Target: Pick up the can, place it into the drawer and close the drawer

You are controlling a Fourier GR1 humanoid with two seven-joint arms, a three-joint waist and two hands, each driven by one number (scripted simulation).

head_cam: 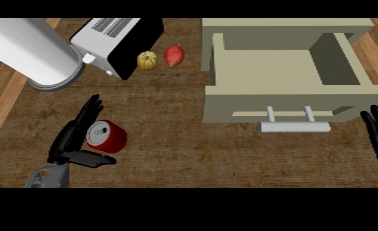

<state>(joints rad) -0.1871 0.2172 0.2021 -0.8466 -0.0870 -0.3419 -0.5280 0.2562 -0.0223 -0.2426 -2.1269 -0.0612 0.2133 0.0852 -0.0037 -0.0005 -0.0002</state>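
Your left hand (74, 140) sits lowest in view, fingers (87, 115) straight along the left side of the red can (108, 136) and thumb reaching under it, not yet curled round. You have lifted nothing: the can rests on the worktop (184, 150), well left of the drawer (284, 70), which stands pulled open and bare inside. Your right hand (370, 130) rests just right of the drawer's handle (294, 125), fingers straight. Grasping, carrying, placing and closing all remain.

Right robot hand (370, 130) is mostly cut off by the right edge, only fingers showing. Left robot hand (74, 137) is beside the can (108, 136).
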